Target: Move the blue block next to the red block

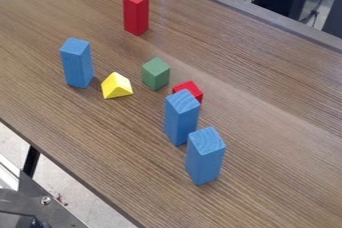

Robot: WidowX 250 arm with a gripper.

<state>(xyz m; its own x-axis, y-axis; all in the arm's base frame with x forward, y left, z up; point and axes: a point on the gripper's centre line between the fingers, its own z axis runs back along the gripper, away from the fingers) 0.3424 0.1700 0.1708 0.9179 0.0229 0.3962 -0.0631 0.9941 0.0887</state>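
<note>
Claw: state cannot be told; arm pose likewise. Table [280, 122], bearing: tall red block [136, 14], upright, far side; left blue block [77, 64], upright; middle blue block [180, 119], upright, partly hiding small red block [190, 89]; nearest blue block [204, 158], upright.

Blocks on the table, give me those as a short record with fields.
tall red block: upright, farthest back, apart from the rest
left blue block: upright, beside the yellow wedge
middle blue block: upright, partly hiding the small red block
front blue block: upright, nearest the camera
green block: between yellow wedge and small red block, slightly farther back
table: brown, wood-grained
</note>
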